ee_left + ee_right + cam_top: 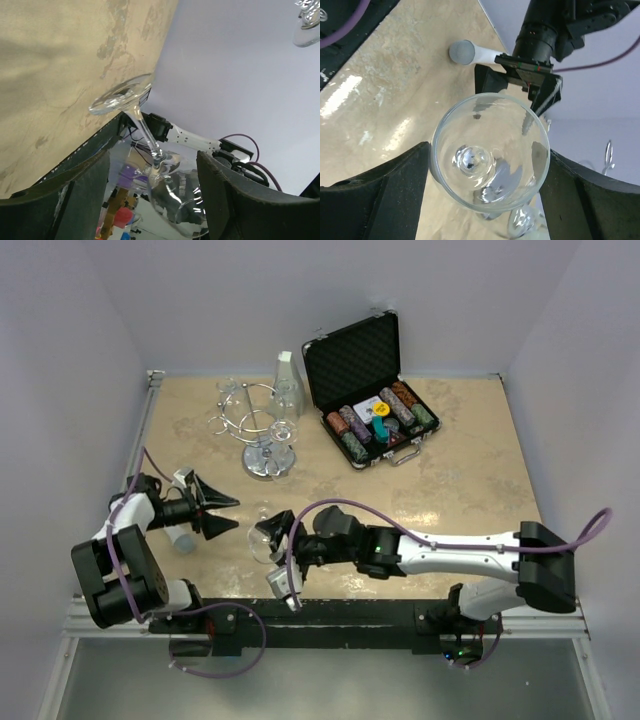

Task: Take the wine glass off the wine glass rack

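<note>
Reflections make the clear stemmed wine glass hard to read from the top camera. There it is a pale blur near the front edge of the beige marbled tabletop, between the left gripper and the right gripper. The wrist cameras settle it. The right one looks straight into the bowl: the round rim sits between that gripper's two black fingers, which press its sides and hold it. The left one shows what the others hide: a round foot, a thin stem and the bowl, with the glass tipped onto its side. The left gripper's fingers are spread wide either side of the stem and touch nothing. Whether the foot touches the tabletop I cannot tell.

The shiny chrome wire wine glass rack stands well apart at the back left, with other clear glasses on its loops. An open black case of poker chips lies just to its right. A white rod with a grey tip lies just beside the left gripper. Beige surface stretches between glass and rack. Pale walls close the left, back and right edges, and a black rail runs along the front.
</note>
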